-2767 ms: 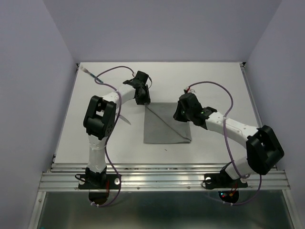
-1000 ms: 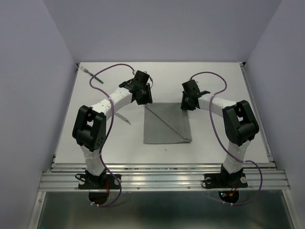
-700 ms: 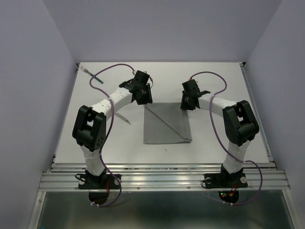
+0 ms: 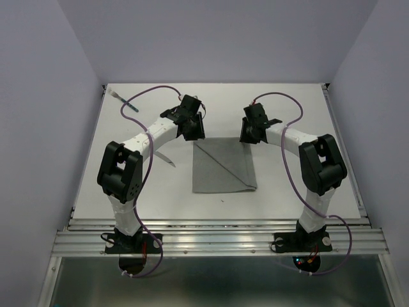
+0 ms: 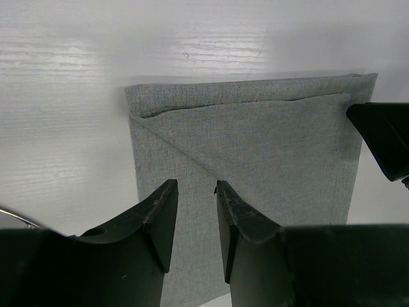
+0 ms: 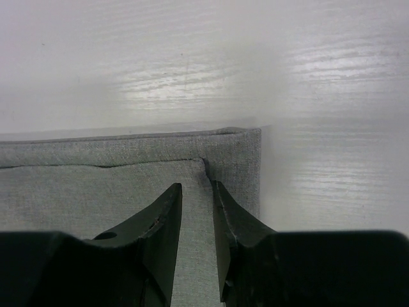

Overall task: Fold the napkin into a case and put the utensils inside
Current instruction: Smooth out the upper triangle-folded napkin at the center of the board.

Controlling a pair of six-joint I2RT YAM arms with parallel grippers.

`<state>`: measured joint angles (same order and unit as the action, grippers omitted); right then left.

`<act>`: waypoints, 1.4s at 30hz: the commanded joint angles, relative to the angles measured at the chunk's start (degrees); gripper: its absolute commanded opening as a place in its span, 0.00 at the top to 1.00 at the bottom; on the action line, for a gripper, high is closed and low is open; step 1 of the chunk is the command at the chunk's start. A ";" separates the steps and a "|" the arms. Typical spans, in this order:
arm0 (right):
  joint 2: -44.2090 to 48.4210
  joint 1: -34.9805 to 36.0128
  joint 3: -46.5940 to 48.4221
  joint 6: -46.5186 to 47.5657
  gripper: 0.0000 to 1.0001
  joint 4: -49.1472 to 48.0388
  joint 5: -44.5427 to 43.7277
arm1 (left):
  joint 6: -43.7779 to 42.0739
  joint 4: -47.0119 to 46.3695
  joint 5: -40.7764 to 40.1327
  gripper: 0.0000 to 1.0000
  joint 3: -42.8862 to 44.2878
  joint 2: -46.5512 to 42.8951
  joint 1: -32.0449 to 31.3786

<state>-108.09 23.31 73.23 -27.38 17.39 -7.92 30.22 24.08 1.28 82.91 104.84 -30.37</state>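
Observation:
The grey napkin [image 4: 223, 167] lies flat mid-table, folded into an upright rectangle with a diagonal crease. My left gripper [image 4: 191, 128] hovers over its far left corner, jaws open above bare cloth [image 5: 255, 141]; its fingertips' midpoint [image 5: 195, 188] holds nothing. At the far right corner sits my right gripper [image 4: 250, 133], jaws narrowly open [image 6: 195, 187] just short of the top layer's corner [image 6: 204, 161]. One teal-handled utensil [image 4: 125, 103] rests at the far left. A second utensil's silver tip [image 4: 165, 158] pokes out beside my left arm.
White table [image 4: 281, 192] with a metal rail along its near edge [image 4: 217, 238]. Purple cables loop above both arms. Grey walls close in the far side and both flanks. The right gripper's finger [image 5: 383, 137] shows at the napkin's right edge in the left wrist view.
The left arm has raised its elbow and the right arm has lowered its own since the oldest frame, and the right gripper went from the napkin's right edge to its far right corner. Over the last second it edged slightly farther back.

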 commanded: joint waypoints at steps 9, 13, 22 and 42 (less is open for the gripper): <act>-2.82 0.07 2.79 1.80 0.69 -2.62 0.98 | -0.16 0.53 -0.66 0.58 -0.39 -2.97 -0.48; -2.91 0.07 2.88 1.80 0.71 -2.36 0.98 | -0.16 0.62 -0.75 0.58 -0.21 -2.97 -0.57; -0.54 0.07 2.44 0.57 0.97 -2.62 -3.32 | -0.25 0.80 -0.66 0.58 0.32 -2.71 -0.74; 7.17 0.07 -0.45 -0.75 0.63 -2.45 -4.21 | -0.60 0.62 -0.22 0.58 1.90 -0.34 -1.80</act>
<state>-109.10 23.31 73.60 -27.27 16.27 -10.59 30.22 24.34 1.30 82.94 104.84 -31.35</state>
